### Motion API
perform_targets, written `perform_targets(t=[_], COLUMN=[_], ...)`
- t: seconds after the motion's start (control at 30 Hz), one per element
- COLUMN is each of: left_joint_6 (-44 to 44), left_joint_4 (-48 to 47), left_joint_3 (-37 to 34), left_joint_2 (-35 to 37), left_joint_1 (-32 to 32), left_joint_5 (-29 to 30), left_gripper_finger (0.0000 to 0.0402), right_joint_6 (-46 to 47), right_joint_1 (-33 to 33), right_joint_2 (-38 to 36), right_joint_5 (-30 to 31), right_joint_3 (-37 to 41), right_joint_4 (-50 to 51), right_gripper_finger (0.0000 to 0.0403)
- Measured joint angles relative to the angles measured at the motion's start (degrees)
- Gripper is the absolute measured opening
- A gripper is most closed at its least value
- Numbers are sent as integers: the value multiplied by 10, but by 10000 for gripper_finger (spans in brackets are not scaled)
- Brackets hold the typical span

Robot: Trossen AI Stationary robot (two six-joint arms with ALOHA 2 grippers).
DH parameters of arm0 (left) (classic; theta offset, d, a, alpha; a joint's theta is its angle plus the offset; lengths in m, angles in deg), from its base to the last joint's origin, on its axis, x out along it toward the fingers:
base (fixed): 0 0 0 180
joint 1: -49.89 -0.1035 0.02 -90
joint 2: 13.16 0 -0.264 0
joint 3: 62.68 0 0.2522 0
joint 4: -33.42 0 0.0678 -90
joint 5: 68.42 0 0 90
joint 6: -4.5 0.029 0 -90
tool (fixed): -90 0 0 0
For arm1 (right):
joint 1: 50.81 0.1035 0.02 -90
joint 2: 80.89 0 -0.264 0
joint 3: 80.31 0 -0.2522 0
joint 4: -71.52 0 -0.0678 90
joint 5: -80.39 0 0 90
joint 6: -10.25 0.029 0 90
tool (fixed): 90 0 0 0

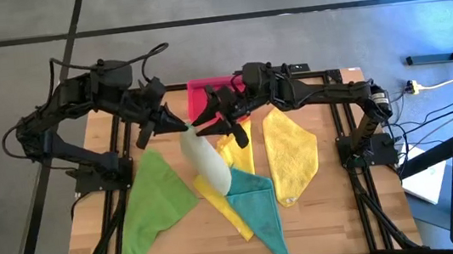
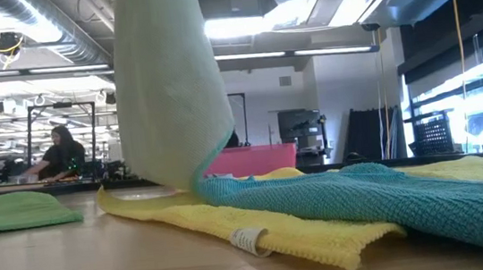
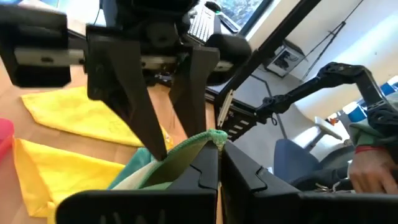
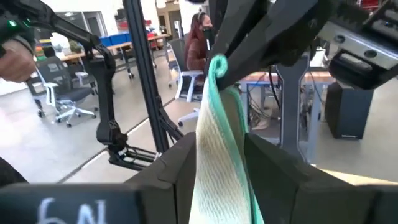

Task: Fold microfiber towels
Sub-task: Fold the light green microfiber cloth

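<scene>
1. My left gripper (image 1: 182,125) is in the upper middle of the high view. Its fingers are pressed together on the top corner of the pale olive green towel (image 1: 206,162).
2. This towel hangs down from that corner. Its lower end rests on the cloths in the centre of the table (image 1: 172,253). In the low view it is the tall pale column (image 2: 168,80) in the upper middle.
3. My right gripper (image 1: 199,128) is just beside the left one. In the right wrist view my two fingers (image 4: 171,168) stand apart, one on each side of the hanging towel, near it. I cannot tell whether they touch it.
4. The bright green towel (image 1: 154,205) lies flat at the lower left of the high view.
5. The teal towel (image 1: 261,208) lies at the lower centre, on top of a long yellow towel (image 1: 223,208).
6. The second yellow towel (image 1: 291,152) lies right of centre.
7. The pink tray (image 1: 199,96) is at the top centre, partly hidden by my arms.
</scene>
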Motion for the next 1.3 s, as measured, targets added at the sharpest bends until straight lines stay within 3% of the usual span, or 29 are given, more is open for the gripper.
perform_targets(t=[0.2,0.4,0.57,0.7,0.9,1.13,1.3], left_joint_6=[0,12,15,16,26,31,23], left_joint_4=[8,5,3,-5,-33,-31,-31], left_joint_3=[0,0,0,0,0,0,0], left_joint_2=[0,13,21,26,36,49,53], left_joint_1=[1,-2,-10,-12,-13,-16,-14], left_joint_5=[2,31,45,46,76,107,103], left_gripper_finger=[0,0,0,0,0,0,0], right_joint_6=[18,39,33,46,76,60,57], right_joint_1=[0,4,14,17,20,38,49], right_joint_2=[3,3,3,2,2,7,21], right_joint_5=[-31,-121,-140,-139,-200,-202,-130], right_joint_3=[0,0,3,3,3,3,3], right_joint_4=[19,81,113,113,134,181,184], right_gripper_finger=[118,56,7,16,16,6,21])
